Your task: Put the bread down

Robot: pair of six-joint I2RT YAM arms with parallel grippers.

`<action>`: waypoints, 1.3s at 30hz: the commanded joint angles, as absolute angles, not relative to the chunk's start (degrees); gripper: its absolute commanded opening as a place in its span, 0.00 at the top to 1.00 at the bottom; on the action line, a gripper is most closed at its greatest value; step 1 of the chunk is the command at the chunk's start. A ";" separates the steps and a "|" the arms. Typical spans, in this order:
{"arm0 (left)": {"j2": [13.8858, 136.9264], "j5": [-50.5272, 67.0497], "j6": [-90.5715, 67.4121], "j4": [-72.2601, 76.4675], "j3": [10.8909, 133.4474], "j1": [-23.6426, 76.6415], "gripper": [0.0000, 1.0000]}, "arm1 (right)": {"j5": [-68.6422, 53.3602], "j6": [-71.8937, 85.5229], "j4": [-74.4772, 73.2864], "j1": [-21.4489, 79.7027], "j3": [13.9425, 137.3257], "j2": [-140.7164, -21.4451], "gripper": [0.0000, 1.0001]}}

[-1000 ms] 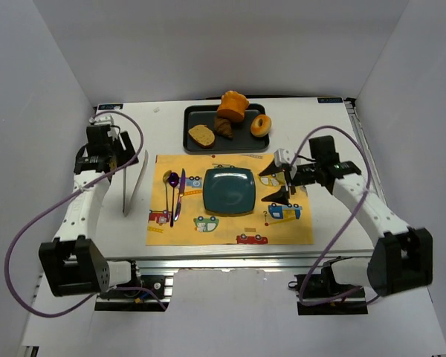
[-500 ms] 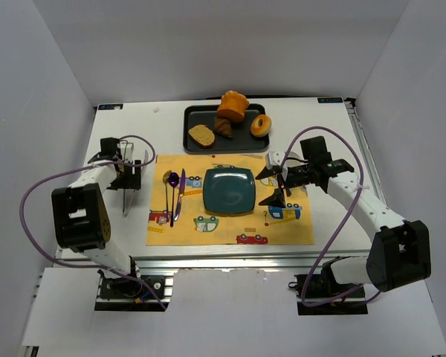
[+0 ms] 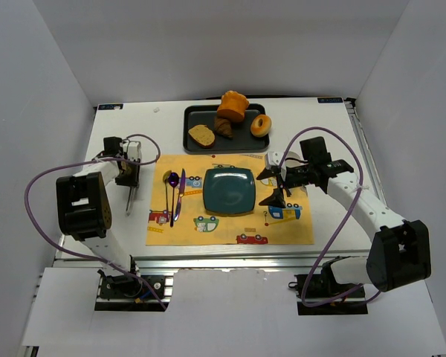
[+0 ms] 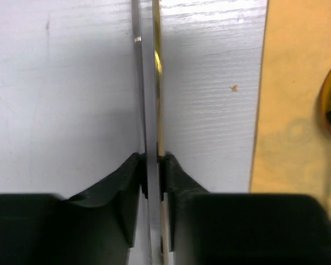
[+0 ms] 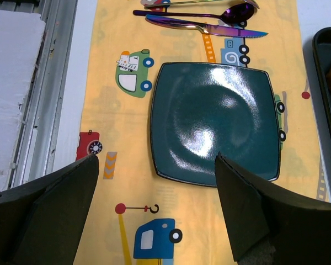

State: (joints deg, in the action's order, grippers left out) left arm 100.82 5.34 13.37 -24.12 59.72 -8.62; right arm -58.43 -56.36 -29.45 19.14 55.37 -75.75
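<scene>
**Ben:** Brown bread point(image 3: 224, 128)! Where is it?

**Mia:** On the tray point(image 3: 241, 143) at the back. It is just beside the toast point(image 3: 201, 135) and in front of the bun point(image 3: 233, 106). Nobody holds it yet.

**Ben:** Which arm should get it?

**Mia:** I think the left gripper. Its jaws are pinched on a pair of metal tongs, out to the left of the mat. It should go up to the tray, come down over the middle of the bread, and close softly. It must not bump the toast or the bun. I guess the bread then goes on the plate.

**Ben:** And the right gripper?

**Mia:** Its jaws are wide apart with nothing in them, and it hangs by the right side of the plate. It is best kept there, out of the way.

**Ben:** What changed from a second ago?

**Mia:** The left arm has reached down to the table, and the tongs are now squeezed shut. The right gripper stayed by the plate. The bread has not moved.
</scene>
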 commanded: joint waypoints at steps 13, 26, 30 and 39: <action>92.30 17.47 -5.74 -20.40 61.51 -10.37 0.97 | -58.54 -54.93 -27.51 18.19 55.28 -73.83 0.11; 86.30 28.74 -38.83 -7.21 62.65 2.78 0.65 | -58.27 -53.53 -26.98 16.79 53.70 -70.93 0.11; 90.17 28.74 -42.71 -5.10 66.25 7.02 0.64 | -58.36 -52.82 -26.46 16.44 53.26 -69.96 0.11; 98.70 28.65 -44.29 -8.00 75.06 14.58 0.55 | -57.92 -52.73 -26.37 15.47 51.33 -67.50 0.11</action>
